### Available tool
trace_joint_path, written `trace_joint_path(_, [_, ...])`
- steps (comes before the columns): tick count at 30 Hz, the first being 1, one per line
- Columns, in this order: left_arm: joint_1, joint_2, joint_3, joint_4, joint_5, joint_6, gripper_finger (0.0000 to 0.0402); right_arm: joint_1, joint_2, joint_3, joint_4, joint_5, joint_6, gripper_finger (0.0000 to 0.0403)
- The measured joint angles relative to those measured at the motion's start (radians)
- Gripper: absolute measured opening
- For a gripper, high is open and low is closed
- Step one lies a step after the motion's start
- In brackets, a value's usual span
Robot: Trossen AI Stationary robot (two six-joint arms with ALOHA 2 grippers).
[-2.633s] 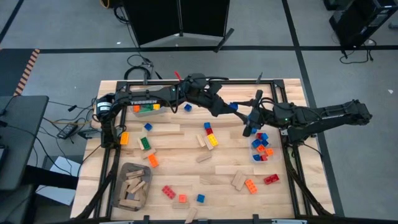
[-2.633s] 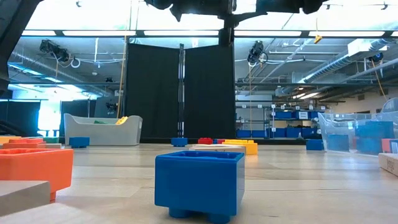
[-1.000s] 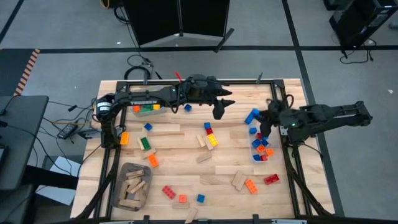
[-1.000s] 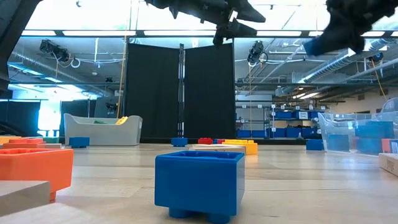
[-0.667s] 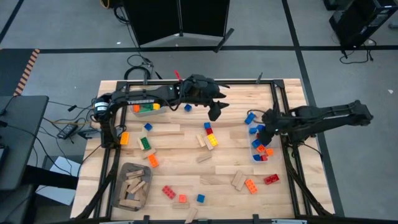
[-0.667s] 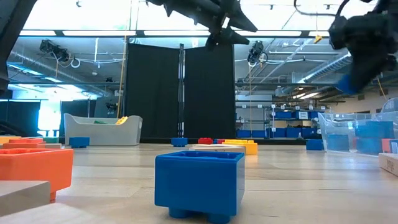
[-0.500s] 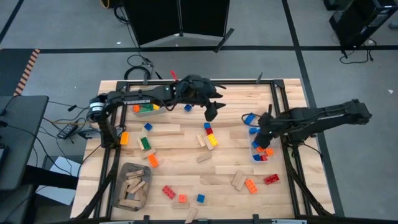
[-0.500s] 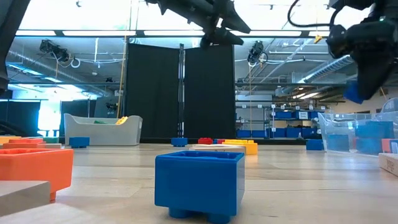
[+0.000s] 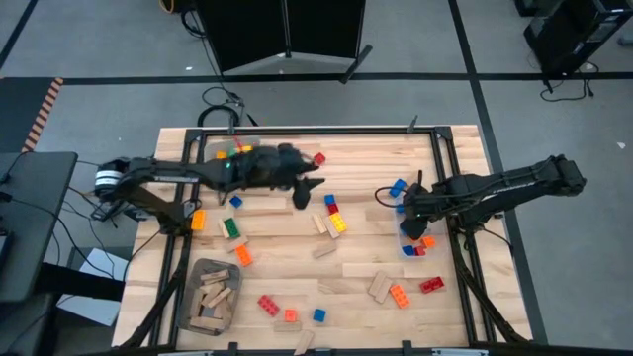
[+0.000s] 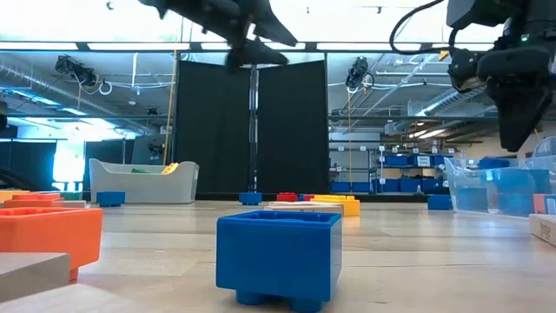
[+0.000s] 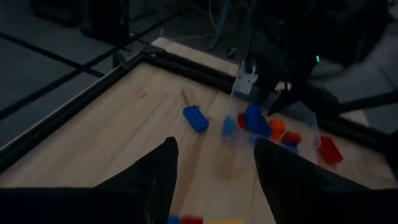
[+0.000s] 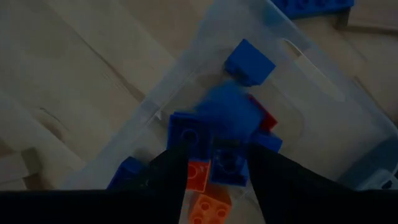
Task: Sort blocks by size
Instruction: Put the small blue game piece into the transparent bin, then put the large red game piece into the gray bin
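Your right gripper (image 12: 208,163), at table's 3 o'clock, is letting go, fingers parting, blue block (image 12: 229,115) dropping into clear bin (image 12: 323,93), while left gripper (image 9: 303,194), fingers apart & empty, is swinging back toward 11 o'clock w/ one more block sorted.

You have a pale wooden table (image 9: 297,267) with a black metal frame (image 9: 465,267) along its edges. A clear plastic bin (image 9: 407,242) sits near the right edge of the table, and a grey bin (image 9: 191,297) sits near the front left corner. A third clear bin at the back left is partly hidden, so you cannot see it well. Around the table you see grey floor (image 9: 554,119) marked with dark lines, and loose cables (image 9: 104,208) lying off the left side. Behind the table stands a black curtain panel (image 10: 252,122). Looking level across the table, you see shelving (image 10: 382,169) far back and ceiling lights (image 10: 113,45) overhead
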Motion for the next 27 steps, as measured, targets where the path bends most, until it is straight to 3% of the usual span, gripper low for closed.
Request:
trace_joint_path(6, [-0.137,-0.077,-0.06,-0.047,-0.164,-0.017,0.0218,0.0,-0.001,0.0,0.006,0.011,0.0,0.0204])
trace_joint_path(13, [-0.21,-0.173,-0.06,-0.333,-0.32,-0.216,0.0218,0.0,-0.001,0.0,0.027,0.025,0.0,0.0221])
trace_joint_path(19, [-0.214,-0.231,-0.06,-0.54,-0.336,-0.341,0.0218,0.0,-0.001,0.0,0.071,0.026,0.001,0.022])
trace_joint_path(27, [-0.288,-0.195,-0.06,-0.606,-0.275,-0.293,0.0218,0.0,-0.001,0.0,0.113,0.026,0.0,0.0221])
